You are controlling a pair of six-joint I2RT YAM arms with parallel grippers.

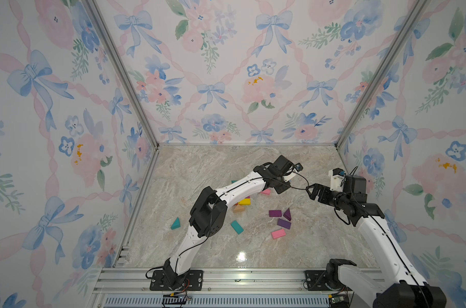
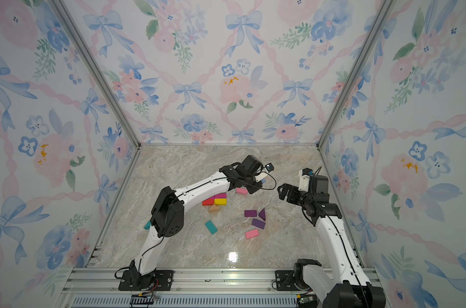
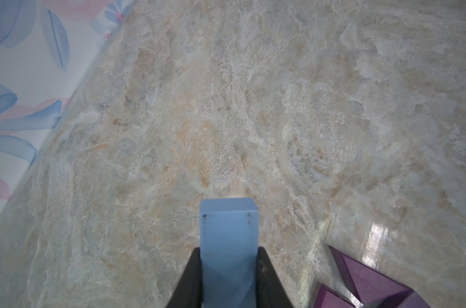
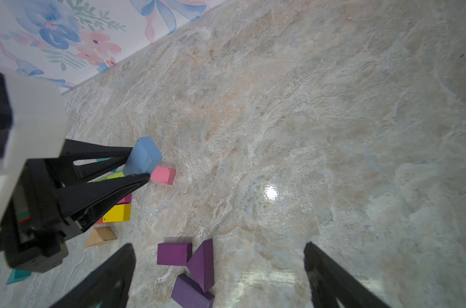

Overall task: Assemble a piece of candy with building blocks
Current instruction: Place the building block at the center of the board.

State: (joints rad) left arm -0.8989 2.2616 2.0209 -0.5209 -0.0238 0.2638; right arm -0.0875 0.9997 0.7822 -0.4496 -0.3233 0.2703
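Blocks in many colours lie spread on the marble table in both top views. The left gripper reaches far out over the middle, up in the air near a far pink block. A bit of light blue block peeks out at its tip. The right gripper hangs in the air close by, jaws wide apart, holding nothing. A yellow block and a tan wedge sit close by the left arm.

In the left wrist view, the left gripper is closed tight on the light blue block, with black fingers on both sides. Some purple blocks show at the edge.

In the right wrist view, the right gripper has its two fingers far apart and holds nothing. The left gripper pinches the light blue block in the air, right by the far pink block. I cannot tell if they touch. A purple wedge sits just beside a purple rectangle.
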